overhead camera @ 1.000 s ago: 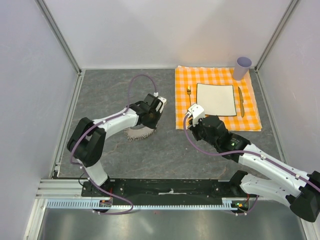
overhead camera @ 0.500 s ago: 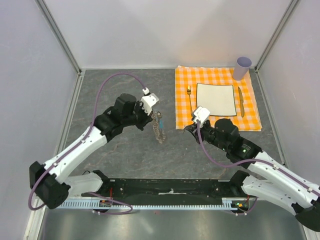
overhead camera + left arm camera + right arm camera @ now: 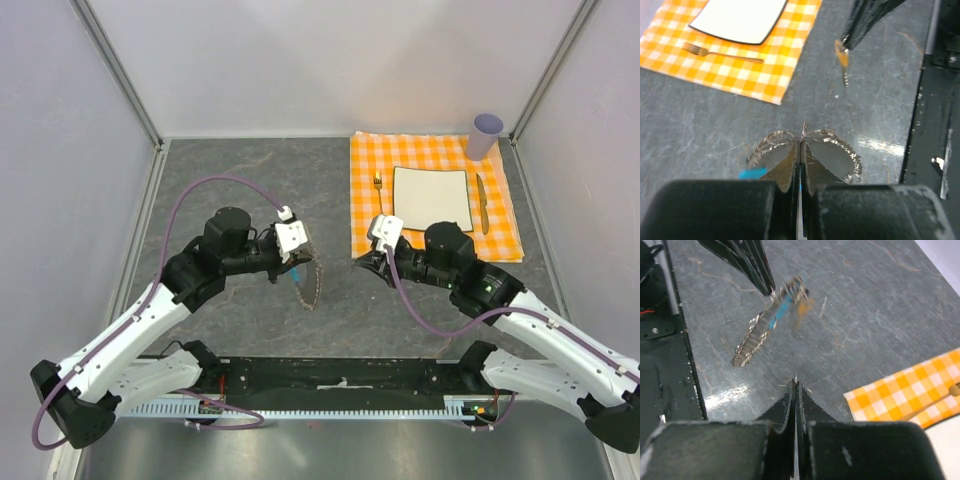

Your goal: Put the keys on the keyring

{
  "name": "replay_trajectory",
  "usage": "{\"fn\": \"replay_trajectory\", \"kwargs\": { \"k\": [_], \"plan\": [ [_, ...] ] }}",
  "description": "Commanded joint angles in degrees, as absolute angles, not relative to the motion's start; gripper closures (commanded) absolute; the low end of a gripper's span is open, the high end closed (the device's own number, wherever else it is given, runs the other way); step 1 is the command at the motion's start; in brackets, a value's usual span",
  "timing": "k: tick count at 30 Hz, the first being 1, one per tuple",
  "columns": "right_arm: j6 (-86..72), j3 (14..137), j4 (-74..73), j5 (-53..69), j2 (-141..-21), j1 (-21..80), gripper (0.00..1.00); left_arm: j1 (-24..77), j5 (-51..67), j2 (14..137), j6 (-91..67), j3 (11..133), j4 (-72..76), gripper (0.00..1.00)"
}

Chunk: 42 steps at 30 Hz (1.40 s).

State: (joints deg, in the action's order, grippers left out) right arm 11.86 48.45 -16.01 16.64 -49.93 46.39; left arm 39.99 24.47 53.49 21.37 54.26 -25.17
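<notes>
While the left arm stretches in from 7 o'clock across the grey table (image 3: 230, 180), the left gripper (image 3: 801, 150) sits just left of the table's centre with its two fingers pressed flat together. They pinch the top of the keyring (image 3: 752, 342), which hangs clear of the surface. In the overhead view its bead chain droops from the fingertips toward 5 o'clock. In the right wrist view the chain's loops bunch into a silvery bundle, with the curved blue tag (image 3: 781, 307) lying along it just under the pinch. From the left wrist camera the loops spread to either side of the closed tips, and the blue tag shows at 8 o'clock from them.

At 3 o'clock from the keyring, near but not touching it, is the right gripper (image 3: 795, 387), its tips facing the left one's. Its fingers are also closed tight. A small key (image 3: 842, 55), orange at the top with a short grey stem, dangles from their tips above the table. It is too blurred to tell more.

Toward 1 o'clock on the table lies an orange checked placemat (image 3: 430, 150). On it, going rightward, are a fork (image 3: 378, 190), a white square plate (image 3: 432, 198) and a knife (image 3: 481, 205). A pale lilac cup (image 3: 486, 133) stands at the mat's 1 o'clock corner.
</notes>
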Motion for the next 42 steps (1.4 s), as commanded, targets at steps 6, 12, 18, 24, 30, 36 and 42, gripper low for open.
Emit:
{"fn": "replay_trajectory", "kwargs": {
  "k": [6,12,18,24,30,36,42],
  "plan": [
    [16.61,51.86,-16.52,26.54,-54.49,46.58,1.0,40.96,34.71,52.21,21.98,50.8,-15.39,0.98],
    [16.7,51.33,-15.56,26.28,-55.72,46.85,1.0,40.96,37.09,53.43,17.76,49.57,-10.73,0.98],
    [16.52,50.8,-14.24,26.01,-55.11,47.02,1.0,40.96,38.85,55.72,15.91,49.83,-10.28,0.98],
    [15.91,50.01,-12.57,26.89,-54.32,47.02,1.0,41.22,38.85,56.95,16.0,49.92,-10.2,0.98],
    [15.38,49.57,-11.78,26.72,-55.02,47.02,1.0,41.57,37.97,57.66,16.61,50.19,-11.25,0.98],
    [15.29,49.66,-11.95,26.63,-56.42,46.93,1.0,42.19,36.65,58.45,17.05,50.36,-11.86,0.98],
    [15.64,49.75,-12.39,26.63,-57.04,47.11,1.0,42.36,35.68,58.8,17.05,50.8,-12.3,0.98]
  ]
}}
